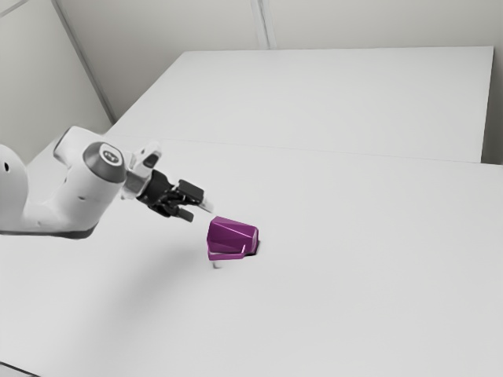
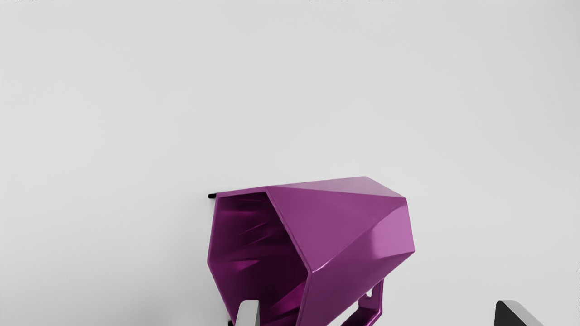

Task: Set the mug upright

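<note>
Mug (image 1: 236,236) lies tipped on its side, well in from the far edge of the desk (image 1: 354,275) — open end toward the arm (image 1: 78,195) — and the jaws stand apart near it.

A broad, smooth white tabletop (image 1: 354,298) is crossed by a thin grey seam (image 1: 299,150); beyond it stand plain light-grey walls (image 1: 369,22), one bearing a narrow pale upright strip (image 1: 264,23). Soft light leaves a blurred grey shadow (image 1: 157,283) across the tabletop
</note>
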Robot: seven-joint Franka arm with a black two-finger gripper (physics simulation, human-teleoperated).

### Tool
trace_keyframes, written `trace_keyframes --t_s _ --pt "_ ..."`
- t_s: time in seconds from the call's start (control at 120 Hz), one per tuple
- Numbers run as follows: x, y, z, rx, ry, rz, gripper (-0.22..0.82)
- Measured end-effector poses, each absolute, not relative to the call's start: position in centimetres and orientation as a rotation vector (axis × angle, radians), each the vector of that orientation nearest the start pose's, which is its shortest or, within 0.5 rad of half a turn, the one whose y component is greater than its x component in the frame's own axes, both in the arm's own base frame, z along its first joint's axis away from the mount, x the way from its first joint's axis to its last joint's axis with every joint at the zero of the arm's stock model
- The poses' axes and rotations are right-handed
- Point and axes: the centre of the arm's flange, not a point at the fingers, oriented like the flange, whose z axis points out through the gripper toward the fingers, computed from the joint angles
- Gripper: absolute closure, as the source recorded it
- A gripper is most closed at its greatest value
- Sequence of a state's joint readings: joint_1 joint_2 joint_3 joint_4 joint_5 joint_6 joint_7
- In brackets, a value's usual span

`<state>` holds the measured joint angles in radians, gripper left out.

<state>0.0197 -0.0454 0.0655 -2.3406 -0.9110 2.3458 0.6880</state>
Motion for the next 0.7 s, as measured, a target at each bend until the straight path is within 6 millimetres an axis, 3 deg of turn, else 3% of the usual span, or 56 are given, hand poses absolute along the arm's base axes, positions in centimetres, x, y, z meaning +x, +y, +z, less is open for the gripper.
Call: trace_keyframes --t_s 0.3,0.7 --pt "49.4 3.5 33.1 2.44 0.068 0.44 0.05" --pt "48.9 1.9 31.1 2.338 0.02 0.431 0.05"
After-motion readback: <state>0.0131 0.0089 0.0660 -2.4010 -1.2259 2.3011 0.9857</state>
